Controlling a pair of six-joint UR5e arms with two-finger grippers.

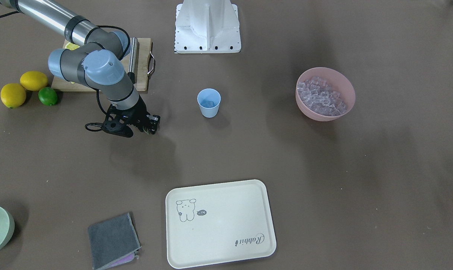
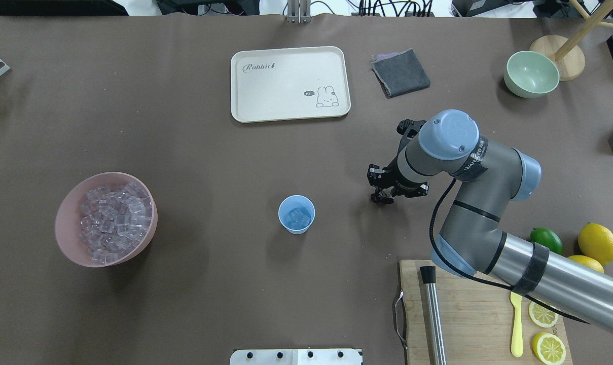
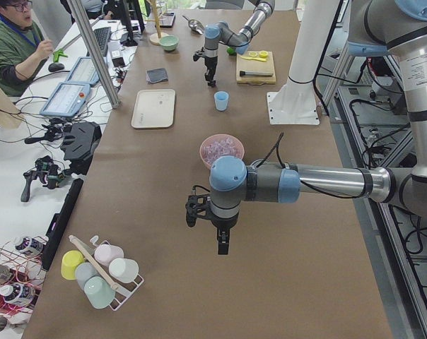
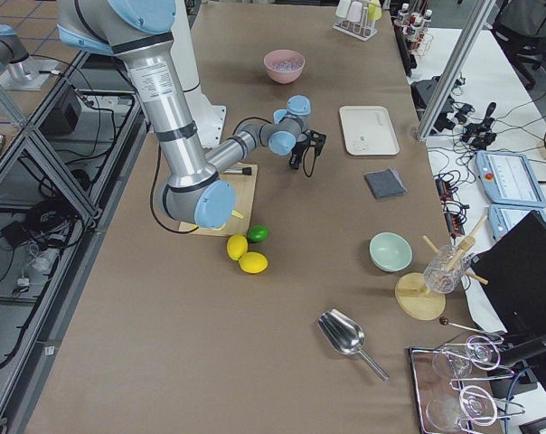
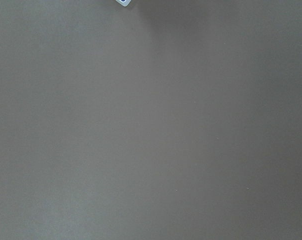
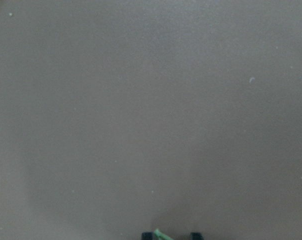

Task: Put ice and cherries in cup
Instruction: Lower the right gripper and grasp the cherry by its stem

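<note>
The light blue cup [image 2: 296, 214] stands upright mid-table with a few ice cubes [image 2: 299, 218] inside; it also shows in the front-facing view [image 1: 208, 102]. More ice [image 2: 114, 215] fills the pink bowl [image 2: 68, 238] to its left. My right gripper [image 2: 381, 197] hangs low over the table to the right of the cup, apart from it. In the right wrist view a thin green stem [image 6: 160, 233] sticks out between its fingertips; the cherries' fruit is hidden. My left gripper [image 3: 223, 247] shows only in the exterior left view, far from the cup; I cannot tell its state.
A cream tray [image 2: 290, 83], a grey cloth [image 2: 400, 72] and a pale green bowl [image 2: 531, 74] lie at the far side. A cutting board [image 2: 468, 314] with a steel rod and lemon slices, whole lemons and a lime [image 2: 546, 239] are near my right arm.
</note>
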